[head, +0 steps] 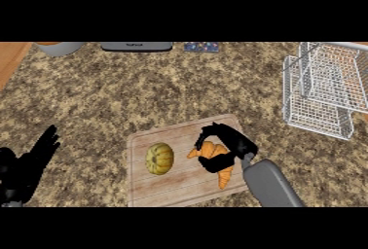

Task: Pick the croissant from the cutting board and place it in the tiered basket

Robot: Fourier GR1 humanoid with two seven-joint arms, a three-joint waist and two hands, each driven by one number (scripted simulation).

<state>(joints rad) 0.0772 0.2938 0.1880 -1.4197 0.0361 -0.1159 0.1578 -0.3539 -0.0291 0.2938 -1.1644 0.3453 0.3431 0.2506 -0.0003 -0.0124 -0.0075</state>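
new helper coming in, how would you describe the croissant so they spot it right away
Find the wooden cutting board on the speckled counter. The croissant lies on its right half, under the right hand, which curls round it. It is orange and curved, unlike the round yellow-green squash to its left.

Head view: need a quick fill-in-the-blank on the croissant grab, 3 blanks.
1. The right hand is curled round the ____, which lies on the cutting board.
2. The round yellow-green squash lies on the board to the ____ of the croissant in this view.
3. The tiered basket stands on the counter toward the view's upper ____ corner, while the left hand rests open at the left edge.

Missing words: croissant; left; right
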